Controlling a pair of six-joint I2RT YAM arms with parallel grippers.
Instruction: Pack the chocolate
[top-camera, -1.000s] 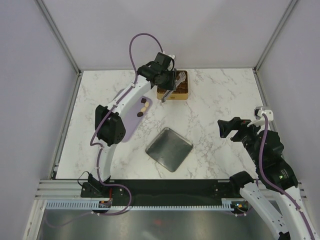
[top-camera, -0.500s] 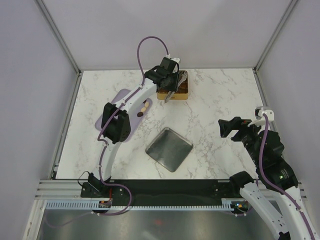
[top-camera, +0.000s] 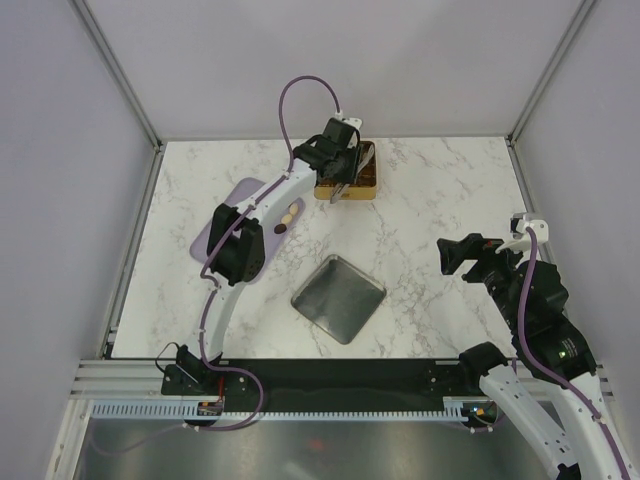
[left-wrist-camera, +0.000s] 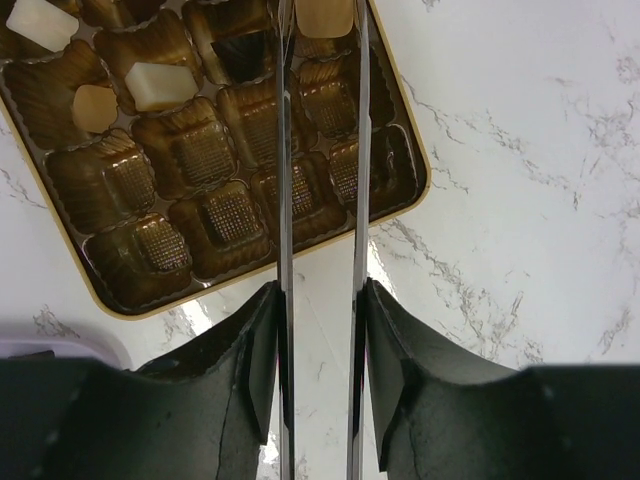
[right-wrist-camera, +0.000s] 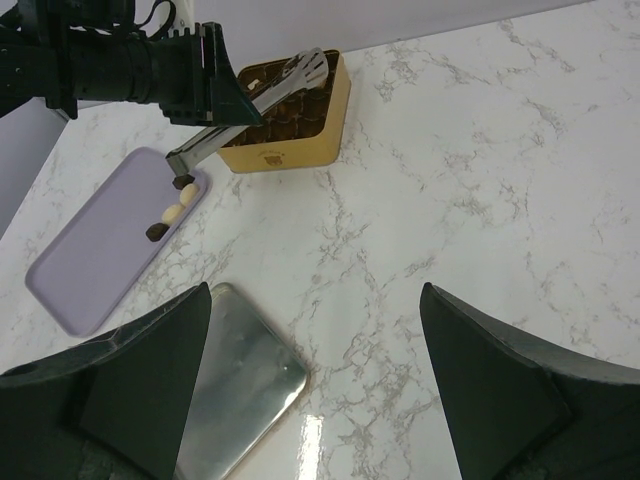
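"Where's the chocolate, then?"

"Split up. A few pale ones (left-wrist-camera: 158, 85) sit in cups of the gold tin (right-wrist-camera: 285, 150) at the far edge of the table (top-camera: 440, 190). A short row of pieces (right-wrist-camera: 172, 213) lies on the lilac board (right-wrist-camera: 90, 270), just left of the tin. And one pale piece (left-wrist-camera: 323, 14) is between the long fingers (left-wrist-camera: 284, 150) of the left gripper (right-wrist-camera: 312, 68), over the tin."

"Pinched, or let go?"

"I can't tell. The piece fills the gap between the blades, but the wrist view cuts it off at the top edge, tips and all. The right gripper (right-wrist-camera: 315, 300) hangs spread wide with nothing in it, near the right edge, well apart from everything."

"What could spoil it?"

"If the piece clings to one blade, it may ride up when the arm lifts and drop on the table. Or it could land on the ridge between two cups and sit crooked. The blades also cross over the tin's wall, so a sideways drift could nudge the tin, which looks light."

"Anything else you can't see?"

"Which cup lies under the piece. From above, the arm covers most of the tin and part of the board, so I'd guess three or four pieces lie there, but I'm not sure."
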